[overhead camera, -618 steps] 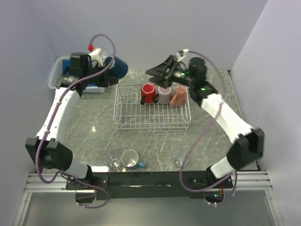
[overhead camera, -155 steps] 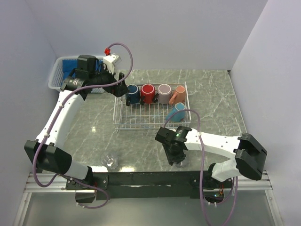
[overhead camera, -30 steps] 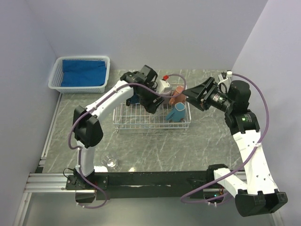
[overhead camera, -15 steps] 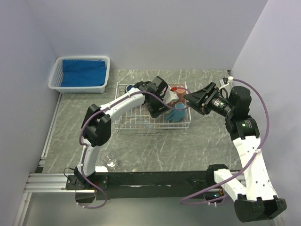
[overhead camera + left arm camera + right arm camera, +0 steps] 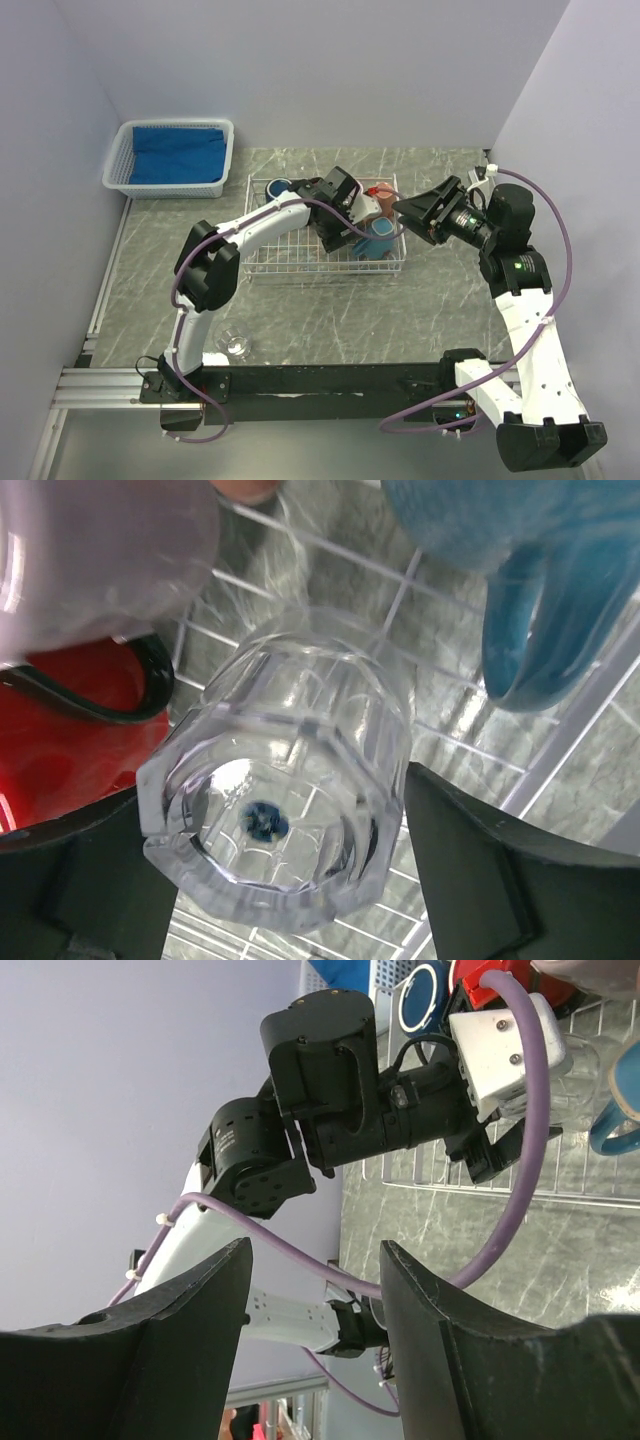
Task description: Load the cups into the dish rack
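Though a glass cup (image 5: 300, 710) sits within the left pincer (image 5: 272, 795), its grip is unclear

Clear faceted glass cup (image 5: 280, 790) and glossy red mug (image 5: 50, 750) sit in a white-coated wire rack (image 5: 275, 255) on smooth marbled tabletop (image 5: 330, 310)

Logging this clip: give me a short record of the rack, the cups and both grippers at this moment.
rack: white wire dish rack, mid-table
mugs in rack: navy mug, red mug, mauve mug, salmon-orange mug, light blue mug
left gripper: inside rack, fingers flanking a clear glass cup; grip unclear
right gripper: open, empty, right of rack
not yet loaded: second clear glass cup on the grey marbled table, front left
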Robot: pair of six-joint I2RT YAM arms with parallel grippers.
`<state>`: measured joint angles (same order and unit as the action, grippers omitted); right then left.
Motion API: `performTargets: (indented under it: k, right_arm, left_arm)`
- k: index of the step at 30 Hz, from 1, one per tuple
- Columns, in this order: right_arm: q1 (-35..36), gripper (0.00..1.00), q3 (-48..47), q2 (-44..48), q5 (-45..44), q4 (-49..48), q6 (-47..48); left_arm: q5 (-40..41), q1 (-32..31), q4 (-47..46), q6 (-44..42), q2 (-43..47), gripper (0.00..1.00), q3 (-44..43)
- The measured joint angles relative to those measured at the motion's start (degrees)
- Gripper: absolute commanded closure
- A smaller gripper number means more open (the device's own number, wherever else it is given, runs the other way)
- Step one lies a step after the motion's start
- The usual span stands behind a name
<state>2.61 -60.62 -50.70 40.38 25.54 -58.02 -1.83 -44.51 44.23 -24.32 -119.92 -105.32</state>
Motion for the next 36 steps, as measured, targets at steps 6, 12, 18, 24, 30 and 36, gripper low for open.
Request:
performTargets:
  k: [6, 12, 18, 24, 30, 36]
  right_arm:
    - [-0.31, 0.37, 0.00, 0.00, 0.42, -0.22, 0.00]
    - [-0.31, 0.33, 0.04, 0.02, 1.01, -0.22, 0.02]
    - [-0.31, 0.30, 0.02, 0.02, 1.03, 0.66, 1.42]
    - [0.55, 0.25, -3.50, -2.54, -1.29, 8.57, 7.10]
    - [13.42, 0.24, -12.11, -10.56, -10.25, 17.40, 14.36]
    - [33.70, 0.24, -24.87, -23.89, -20.68, 26.01, 19.71]
  left_arm:
    - [0.22, 0.00, 0.63, 0.02, -0.20, 0.04, 0.66]
    - [-0.55, 0.59, 3.69, 0.44, -0.79, 0.04, -1.53]
    - [-3.54, 2.19, 5.99, 1.57, 0.42, 0.04, -8.31]
    - [-9.40, 5.81, 10.12, 2.01, 7.34, 0.03, -10.78]
    - [-19.67, 21.22, 9.25, 7.69, 19.28, 0.04, -8.57]
    - [-23.32, 39.08, 6.78, 12.28, 35.28, 0.04, 3.41]
